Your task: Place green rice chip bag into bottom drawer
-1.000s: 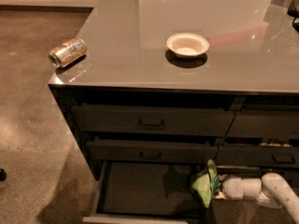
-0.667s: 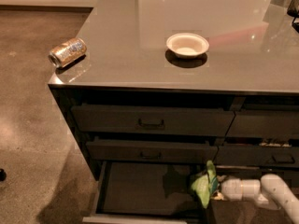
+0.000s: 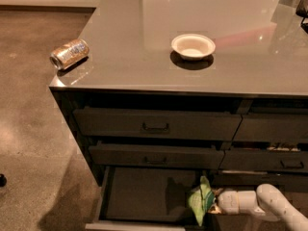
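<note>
While the white arm reaches in from the lower right, its gripper sits at the right end of the bottom drawer, closed around the green rice chip bag. The bag stands nearly upright, its pointed top tipped slightly left, over the drawer's right near corner. Whether its lower edge touches the drawer floor cannot be told. The drawer is pulled out toward the near side, showing a flat dark floor and a pale front edge.

Above it are 2 more dark drawers in the same column, the middle drawer and the top drawer, each with a small bar handle; both sit nearly flush with the cabinet front. A second column of drawers runs along the right.

The countertop is smooth, grey and glossy, catching pale reflections toward its far side. A white bowl rests on it near the middle, upright, throwing a dark shadow on its near side. A shiny gold-silver can lies on its side at the left near corner, well apart from the bowl.

The room's floor is mottled brown and polished, with a pale wall base along the far edge.
</note>
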You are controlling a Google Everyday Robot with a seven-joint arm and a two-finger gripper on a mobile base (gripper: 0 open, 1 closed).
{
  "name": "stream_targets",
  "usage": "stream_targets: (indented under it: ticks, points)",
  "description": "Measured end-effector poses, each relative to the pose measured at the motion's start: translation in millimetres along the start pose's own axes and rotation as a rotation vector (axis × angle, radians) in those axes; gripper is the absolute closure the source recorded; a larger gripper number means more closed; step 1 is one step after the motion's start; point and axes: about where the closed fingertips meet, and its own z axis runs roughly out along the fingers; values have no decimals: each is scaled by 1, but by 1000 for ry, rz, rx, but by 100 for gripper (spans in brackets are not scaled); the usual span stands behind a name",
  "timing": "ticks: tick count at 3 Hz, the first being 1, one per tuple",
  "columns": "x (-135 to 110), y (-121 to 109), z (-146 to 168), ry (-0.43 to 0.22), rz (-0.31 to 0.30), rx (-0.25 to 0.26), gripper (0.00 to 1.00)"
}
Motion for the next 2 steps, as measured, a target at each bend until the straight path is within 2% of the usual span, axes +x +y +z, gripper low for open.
stream_targets:
  ticks: [1,2]
  points:
    - [-1,31,27,31,14,-56,100]
    - [-1,51,52,18,72,-81,100]
